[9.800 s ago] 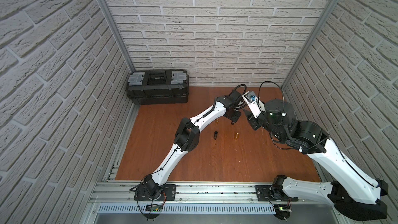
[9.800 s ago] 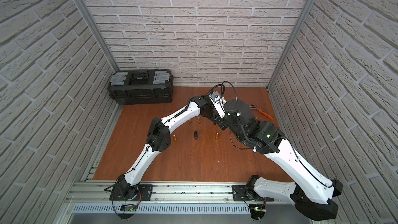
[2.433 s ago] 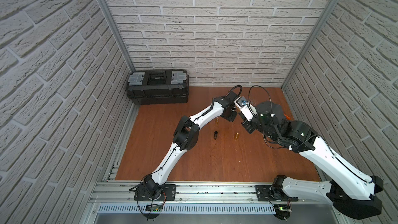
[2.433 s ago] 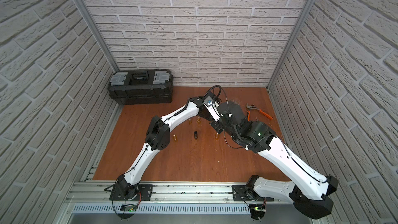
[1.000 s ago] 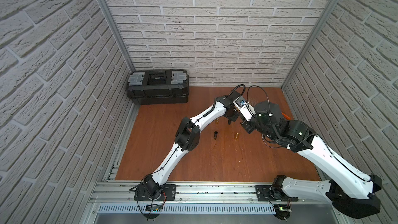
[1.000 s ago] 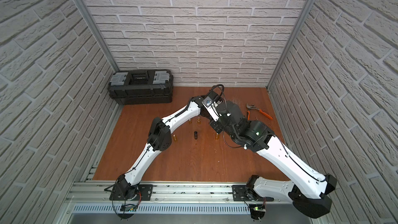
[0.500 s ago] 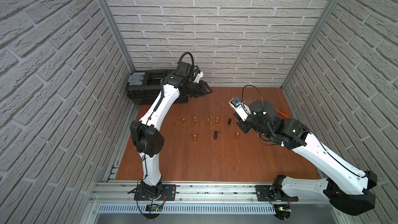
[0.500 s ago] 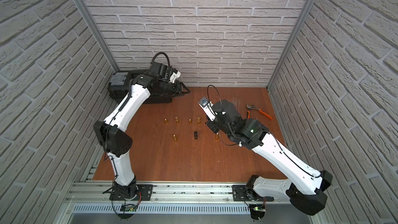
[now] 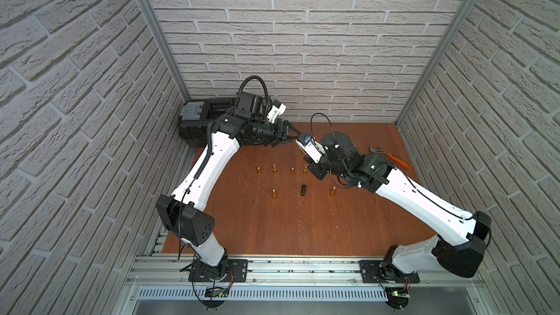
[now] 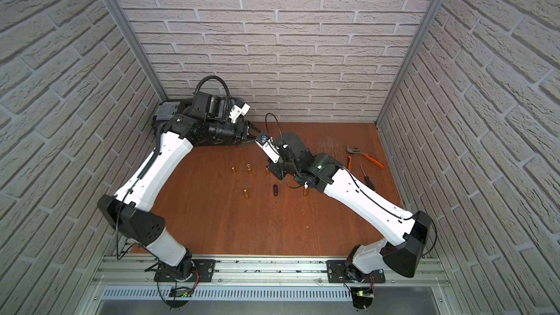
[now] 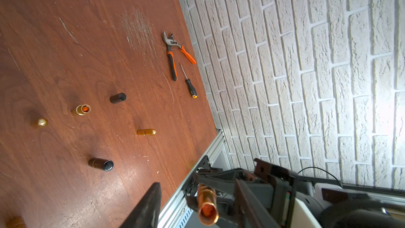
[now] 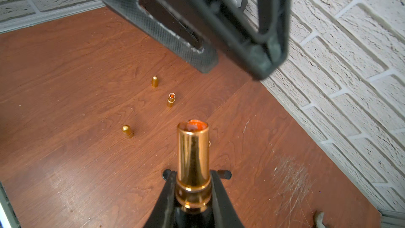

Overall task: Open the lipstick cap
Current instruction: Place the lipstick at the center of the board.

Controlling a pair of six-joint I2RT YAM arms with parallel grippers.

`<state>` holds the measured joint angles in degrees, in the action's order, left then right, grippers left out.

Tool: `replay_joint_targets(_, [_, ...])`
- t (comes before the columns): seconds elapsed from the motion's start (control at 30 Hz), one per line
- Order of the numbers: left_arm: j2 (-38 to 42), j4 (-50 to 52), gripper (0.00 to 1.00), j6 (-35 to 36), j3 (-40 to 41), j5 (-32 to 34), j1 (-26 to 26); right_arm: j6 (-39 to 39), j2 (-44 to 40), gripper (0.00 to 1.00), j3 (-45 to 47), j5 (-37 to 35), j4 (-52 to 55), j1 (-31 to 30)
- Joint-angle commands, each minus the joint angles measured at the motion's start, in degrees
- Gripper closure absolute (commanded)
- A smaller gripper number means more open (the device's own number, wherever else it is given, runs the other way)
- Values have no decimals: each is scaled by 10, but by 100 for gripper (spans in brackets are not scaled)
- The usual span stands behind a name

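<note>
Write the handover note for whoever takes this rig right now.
Right gripper: shut on the lipstick base, tube uncapped, orange tip showing.
Left gripper: open, empty, near the tube's tip.
A black cap, likely this tube's, is on the table.
Done: cap off. Left: probably setting the lipstick down.

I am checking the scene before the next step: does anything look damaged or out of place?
Yes. The orange tip of the lipstick held by the right fingers looks ragged and uneven, not smooth. Also, pliers and a screwdriver lie on the table by the right wall; they seem unrelated to this task.
</note>
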<state>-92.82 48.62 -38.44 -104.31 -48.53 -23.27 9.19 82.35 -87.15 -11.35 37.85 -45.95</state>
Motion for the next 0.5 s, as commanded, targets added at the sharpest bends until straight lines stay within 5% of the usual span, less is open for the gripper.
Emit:
replay_joint_targets(0.0, [23,2,45,10,26,-23,0,-2,13,90,-23,22,-40,0])
replay_joint_targets(0.47, [21,19,53,35,52,-28,-5,10,42,91,-38,10,-41,0])
